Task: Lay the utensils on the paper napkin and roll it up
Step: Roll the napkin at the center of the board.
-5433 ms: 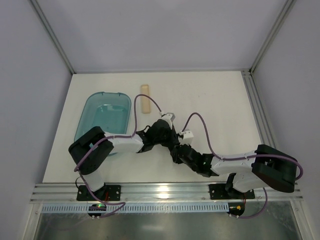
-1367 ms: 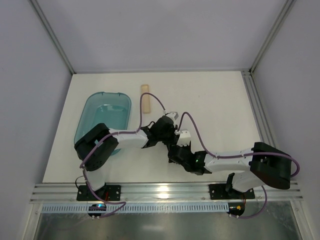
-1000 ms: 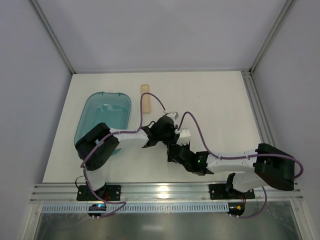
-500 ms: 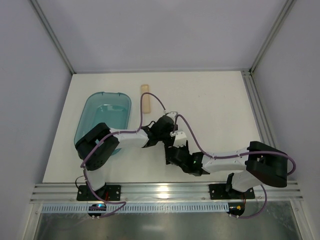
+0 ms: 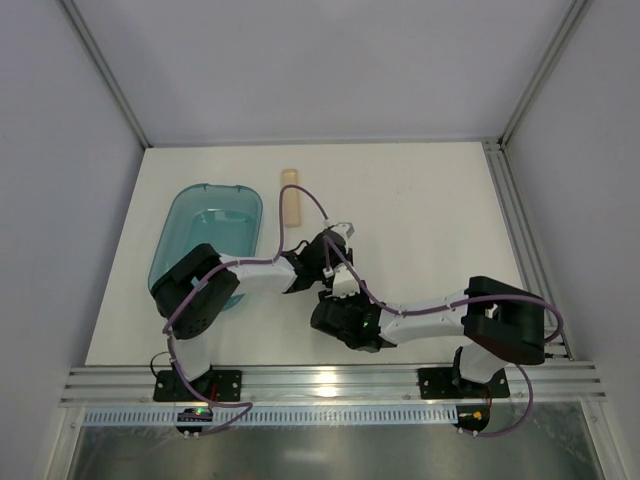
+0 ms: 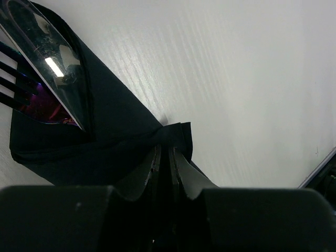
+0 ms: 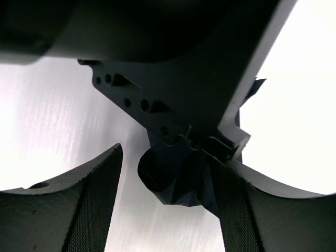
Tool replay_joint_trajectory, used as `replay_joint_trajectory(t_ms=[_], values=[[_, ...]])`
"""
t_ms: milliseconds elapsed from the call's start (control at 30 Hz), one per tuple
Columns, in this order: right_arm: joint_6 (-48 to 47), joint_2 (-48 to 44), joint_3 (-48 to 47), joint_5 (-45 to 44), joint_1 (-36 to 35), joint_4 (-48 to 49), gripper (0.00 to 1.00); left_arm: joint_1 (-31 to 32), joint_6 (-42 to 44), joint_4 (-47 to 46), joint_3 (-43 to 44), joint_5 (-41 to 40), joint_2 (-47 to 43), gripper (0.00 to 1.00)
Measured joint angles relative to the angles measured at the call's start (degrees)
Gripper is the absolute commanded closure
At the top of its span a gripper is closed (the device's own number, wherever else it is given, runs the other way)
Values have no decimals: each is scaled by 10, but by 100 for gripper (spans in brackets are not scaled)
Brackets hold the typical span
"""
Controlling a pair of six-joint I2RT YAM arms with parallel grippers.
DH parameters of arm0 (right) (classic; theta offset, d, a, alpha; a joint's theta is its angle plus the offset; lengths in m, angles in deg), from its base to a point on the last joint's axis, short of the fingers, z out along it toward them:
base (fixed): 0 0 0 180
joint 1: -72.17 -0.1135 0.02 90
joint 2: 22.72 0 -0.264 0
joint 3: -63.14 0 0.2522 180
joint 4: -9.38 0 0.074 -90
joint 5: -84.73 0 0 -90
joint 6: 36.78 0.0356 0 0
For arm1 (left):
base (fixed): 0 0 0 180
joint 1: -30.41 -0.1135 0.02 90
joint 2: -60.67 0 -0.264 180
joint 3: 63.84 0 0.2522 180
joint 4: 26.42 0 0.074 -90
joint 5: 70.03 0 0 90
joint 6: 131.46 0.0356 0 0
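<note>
The paper napkin [image 6: 115, 136] is dark and folded over the utensils. A shiny blade or spoon [image 6: 50, 63] and fork tines [image 6: 10, 84] stick out at its far left end. My left gripper [image 6: 164, 157] is shut on a bunched corner of the napkin, near the table's middle in the top view [image 5: 327, 262]. My right gripper [image 7: 165, 157] is open just in front of it [image 5: 335, 305]. Its fingers straddle the napkin's rolled end [image 7: 170, 184], which hangs under the left gripper's body [image 7: 173, 79].
A translucent teal tub [image 5: 205, 240] stands at the left of the white table. A light wooden stick [image 5: 291, 200] lies behind the grippers. The purple cables of both arms loop over the middle [image 5: 300, 215].
My right gripper has turned in place, so its fingers now flank the napkin's end. The left gripper has stayed shut on the napkin and barely moved.
</note>
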State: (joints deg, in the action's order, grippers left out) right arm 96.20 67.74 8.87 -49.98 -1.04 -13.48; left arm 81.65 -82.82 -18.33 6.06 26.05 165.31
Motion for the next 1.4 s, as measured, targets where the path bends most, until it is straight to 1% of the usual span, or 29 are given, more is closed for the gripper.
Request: replay_joint_trajectory(t_ms=[100, 233, 333, 367, 433, 500, 600, 733, 767, 800, 933, 1000, 1200, 1300, 1400], values=[[9, 9, -10, -14, -2, -19, 39, -1, 0, 2, 0, 0, 1, 85], [12, 9, -12, -21, -3, -33, 48, -1, 0, 2, 0, 0, 1, 85], [14, 10, -12, -23, -3, -37, 53, -1, 0, 2, 0, 0, 1, 85], [15, 10, -12, -23, -3, -39, 58, -1, 0, 2, 0, 0, 1, 85], [20, 10, -12, -24, -3, -43, 63, 0, 0, 2, 0, 0, 1, 85], [25, 9, -12, -24, -3, -46, 70, 1, 0, 2, 0, 0, 1, 85], [35, 4, -11, -24, -3, -48, 74, 1, 1, 8, 3, -1, 1, 85], [49, -19, 3, -24, -3, -50, 76, 1, 5, 16, 13, -4, 1, 83], [54, -26, 9, -24, -3, -51, 78, 1, 10, 20, 16, -5, 1, 83], [57, -31, 12, -25, -3, -52, 82, 1, 12, 23, 19, -7, 1, 83], [73, -53, 36, -25, -3, -44, 88, -4, 21, 41, 24, -17, -3, 78], [81, -62, 48, -25, -3, -40, 89, -10, 27, 48, 24, -20, -10, 76], [95, -93, 79, -18, 1, -13, 93, -43, 36, 74, 14, -39, -72, 75], [97, -111, 98, -6, 10, 8, 96, -51, 44, 81, -7, -61, -112, 75], [97, -128, 111, 7, 19, 26, 96, -50, 44, 77, -41, -66, -145, 75]])
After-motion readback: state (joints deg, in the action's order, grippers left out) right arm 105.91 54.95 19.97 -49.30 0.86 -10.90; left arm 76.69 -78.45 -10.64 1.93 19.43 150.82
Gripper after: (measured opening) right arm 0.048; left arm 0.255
